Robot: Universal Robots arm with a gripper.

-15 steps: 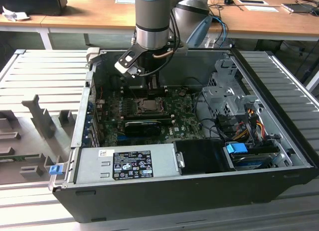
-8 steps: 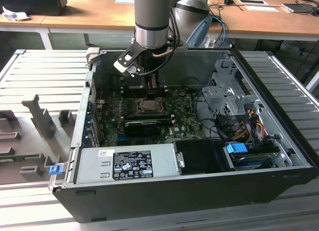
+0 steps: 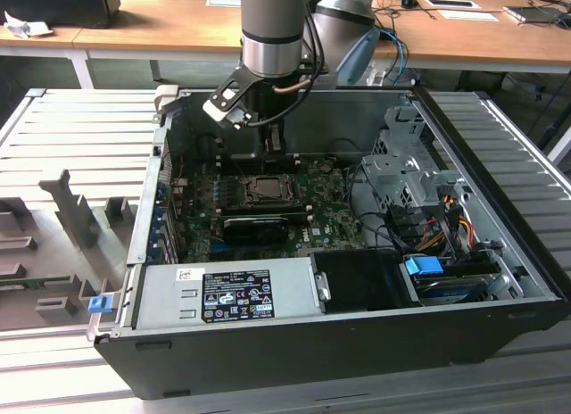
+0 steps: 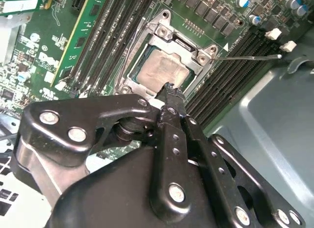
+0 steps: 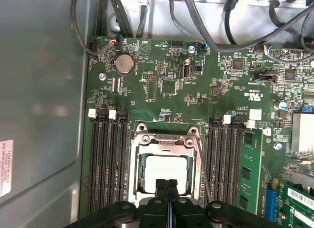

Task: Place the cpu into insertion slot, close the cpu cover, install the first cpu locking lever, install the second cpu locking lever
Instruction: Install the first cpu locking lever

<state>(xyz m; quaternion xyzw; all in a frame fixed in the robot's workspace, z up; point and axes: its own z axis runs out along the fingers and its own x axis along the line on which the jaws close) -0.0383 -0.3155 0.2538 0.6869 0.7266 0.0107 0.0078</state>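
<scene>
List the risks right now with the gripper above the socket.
1. The shut gripper has its tips above the cpu cover; a slip could scrape the bare top of the cpu.
2. A thin locking lever sticks out over the memory slots; it looks unlatched, so the cover might lift.

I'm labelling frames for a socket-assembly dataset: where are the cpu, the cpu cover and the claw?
cpu (image 5: pixel 162 168), first wrist view, on its pale metal top.
cpu cover (image 5: pixel 166 139), first wrist view, on a bare bar of the frame.
claw (image 5: pixel 167 184), first wrist view, between its shut fingertips.
</scene>
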